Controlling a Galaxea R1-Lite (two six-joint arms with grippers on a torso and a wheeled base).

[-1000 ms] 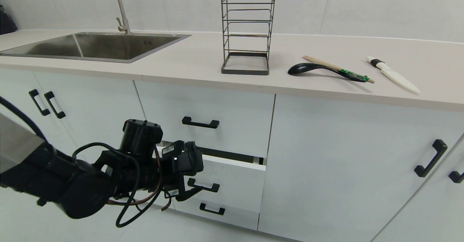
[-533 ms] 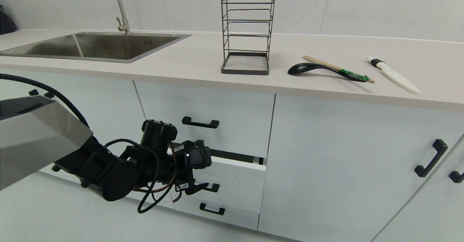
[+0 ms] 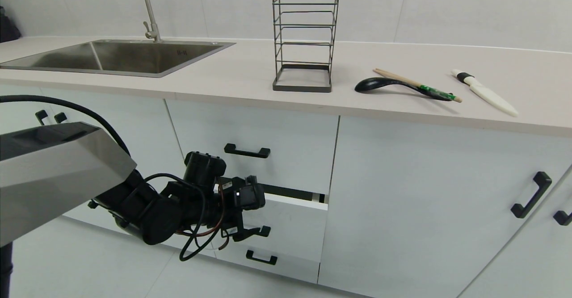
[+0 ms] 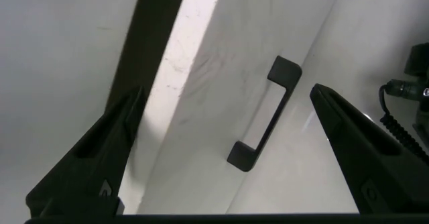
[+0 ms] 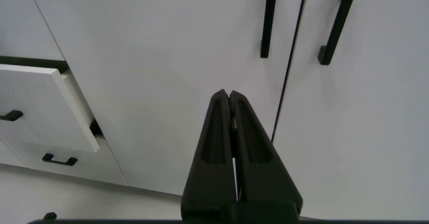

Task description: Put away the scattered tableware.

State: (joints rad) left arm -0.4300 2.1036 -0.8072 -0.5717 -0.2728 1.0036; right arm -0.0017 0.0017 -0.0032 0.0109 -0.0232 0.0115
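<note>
Early | drawer [image 3: 290, 213] below wire rack [image 3: 302, 88] is sitting ajar | left gripper [image 4: 228, 96] is gaping wide astride its handle [image 4: 283, 71], clasping nothing | right gripper [image 5: 230, 96] is pressing together, empty | spoon [image 3: 375, 84], chopsticks [image 3: 397, 78], knife [image 3: 489, 96] are lying right of wire rack, unstowed.

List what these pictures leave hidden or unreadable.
Inside of the drawer: head view, hidden by its own front panel.
Part of the drawer handle: head view, covered by the left hand.
The chopsticks: head view, too small to count where they cross the black spoon.
Top of the wire rack: head view, cut by the upper edge.
</note>
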